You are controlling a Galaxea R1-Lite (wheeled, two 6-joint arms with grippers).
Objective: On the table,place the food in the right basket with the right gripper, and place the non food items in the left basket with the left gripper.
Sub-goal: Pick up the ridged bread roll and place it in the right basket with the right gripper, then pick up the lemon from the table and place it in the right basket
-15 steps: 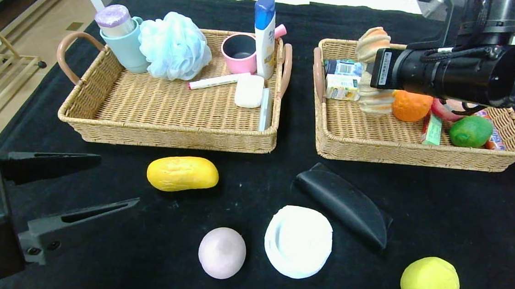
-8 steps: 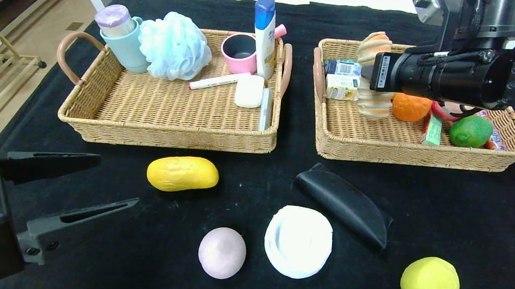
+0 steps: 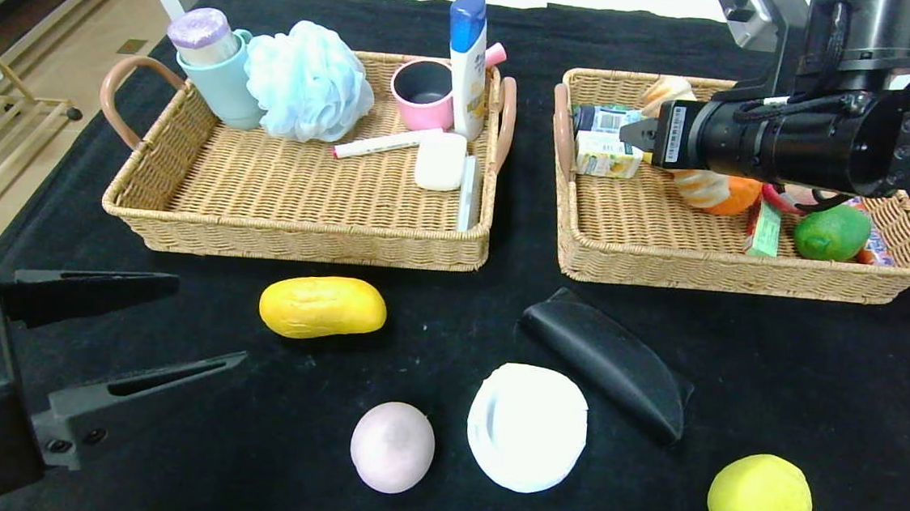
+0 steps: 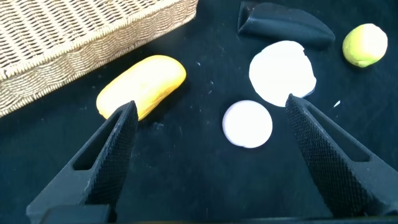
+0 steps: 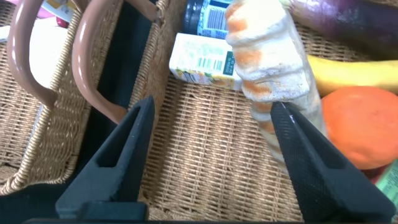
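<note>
Your right pincer [image 5: 211, 134] has spread and released the striped roll [image 5: 273, 62], now lying in the right basket [image 3: 665, 264], left pincer [image 3: 165, 322] spread wide over the counter [image 3: 819, 373].

I count two baskets [image 3: 294, 235] [image 3: 746, 274]. Among the foods: one loaf [image 3: 323, 307], one bun [image 3: 392, 446], one lemon ball [image 3: 759, 503] on my table [image 3: 819, 382], and one twisted roll [image 3: 700, 185] in the right basket. Among the non-foods: one tub [image 3: 527, 426], one pouch [image 3: 609, 361].
</note>
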